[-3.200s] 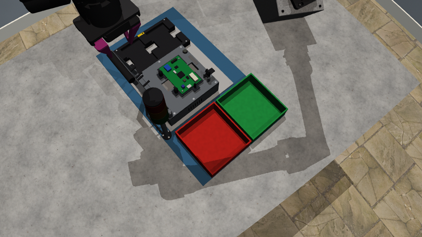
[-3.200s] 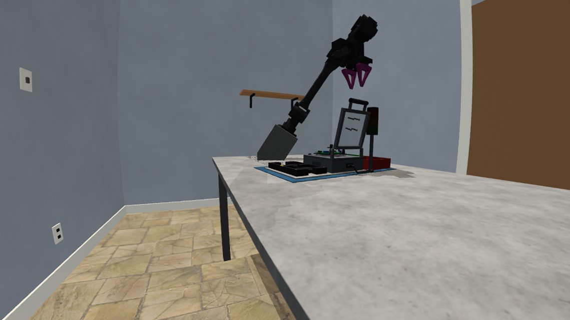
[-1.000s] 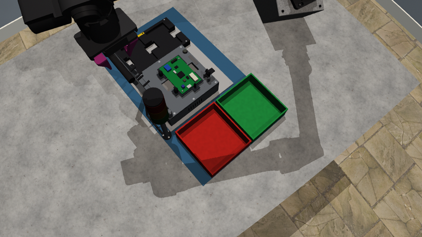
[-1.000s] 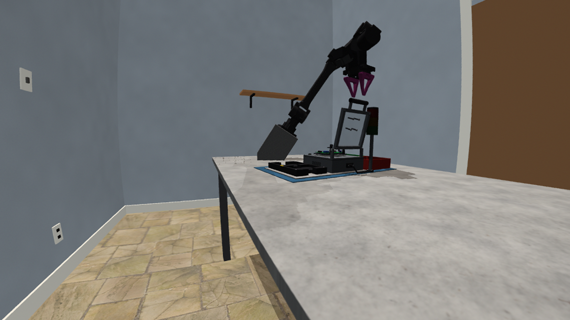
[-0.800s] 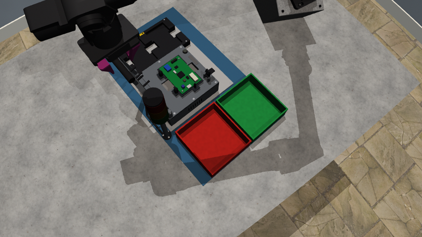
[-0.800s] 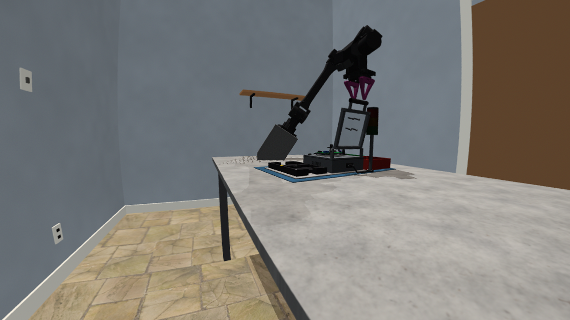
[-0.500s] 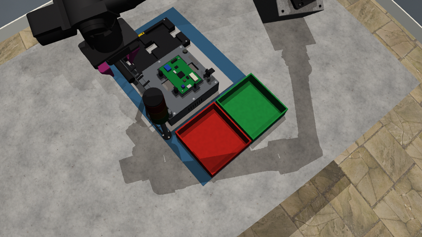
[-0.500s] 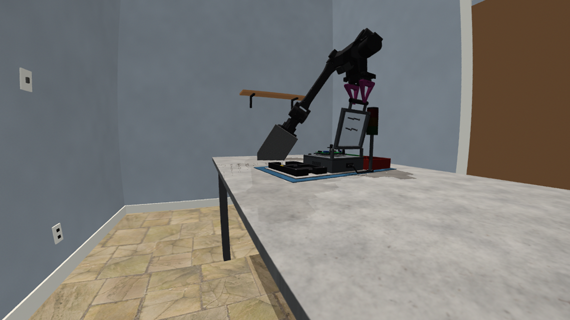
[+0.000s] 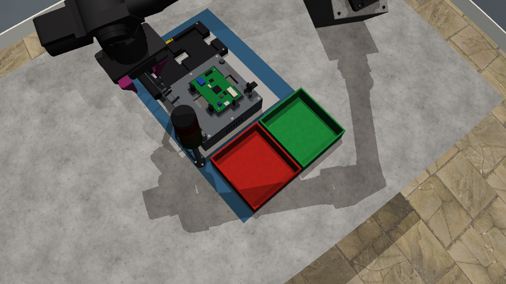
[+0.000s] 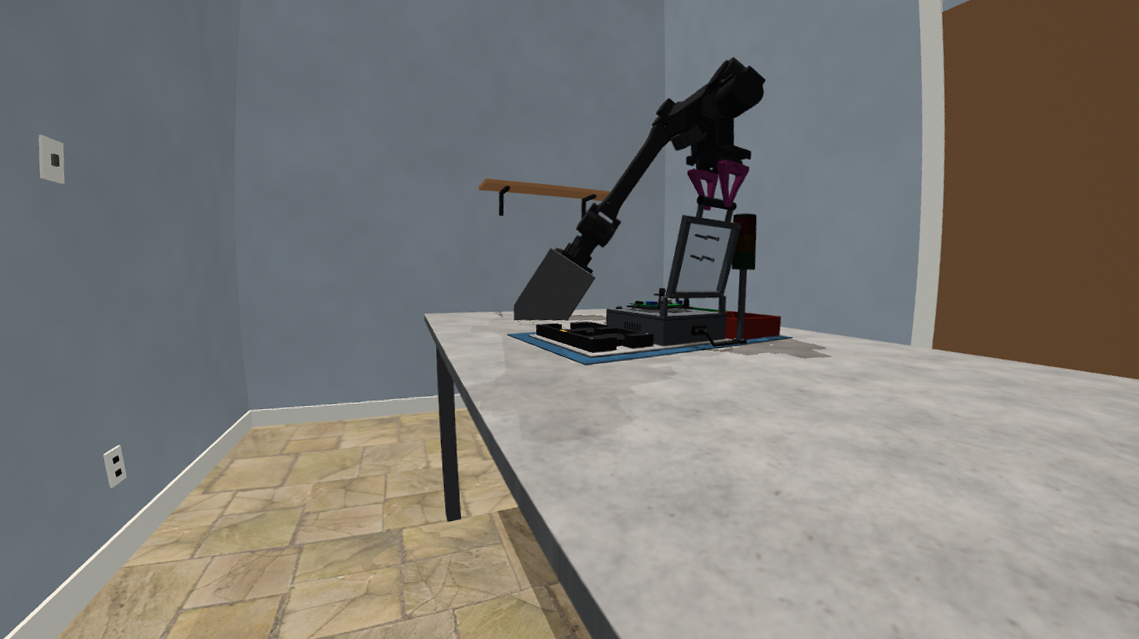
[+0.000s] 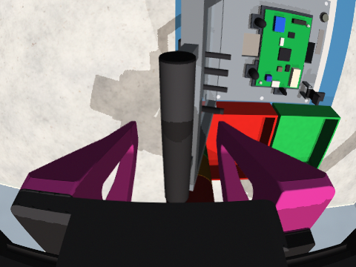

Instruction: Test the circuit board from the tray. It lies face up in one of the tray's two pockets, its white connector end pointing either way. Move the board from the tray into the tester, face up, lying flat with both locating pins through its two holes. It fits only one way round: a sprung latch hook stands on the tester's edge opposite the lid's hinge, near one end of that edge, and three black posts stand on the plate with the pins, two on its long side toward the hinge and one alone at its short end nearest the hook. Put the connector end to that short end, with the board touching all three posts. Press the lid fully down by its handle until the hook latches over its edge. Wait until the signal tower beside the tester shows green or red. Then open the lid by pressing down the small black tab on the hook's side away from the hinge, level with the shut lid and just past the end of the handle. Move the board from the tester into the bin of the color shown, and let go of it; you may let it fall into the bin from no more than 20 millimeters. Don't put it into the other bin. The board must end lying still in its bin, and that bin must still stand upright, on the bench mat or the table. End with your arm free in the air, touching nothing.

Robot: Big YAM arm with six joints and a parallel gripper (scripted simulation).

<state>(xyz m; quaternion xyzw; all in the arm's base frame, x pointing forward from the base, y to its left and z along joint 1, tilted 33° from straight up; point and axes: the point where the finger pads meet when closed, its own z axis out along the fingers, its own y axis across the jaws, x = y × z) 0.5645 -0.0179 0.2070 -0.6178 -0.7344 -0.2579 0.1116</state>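
The circuit board (image 9: 216, 90) is seen lying face up on the tester (image 9: 228, 116), its white connector end turned toward the latch hook (image 9: 250, 87), while the lid (image 10: 701, 256) is stood nearly upright on its hinge. The claw (image 11: 176, 153) is positioned directly over the lid's handle (image 11: 177, 119), and the handle bar is seen passing between the two magenta fingers, its long axis running along the gap rather than across it. The claw is held half open, with nothing gripped; no contact with the bar can be confirmed. The coming push is judged to depend on this alignment: the handle lies just below the claw, and the plate lies off to the bin side, toward the red bin (image 9: 254, 165) and green bin (image 9: 302, 125).
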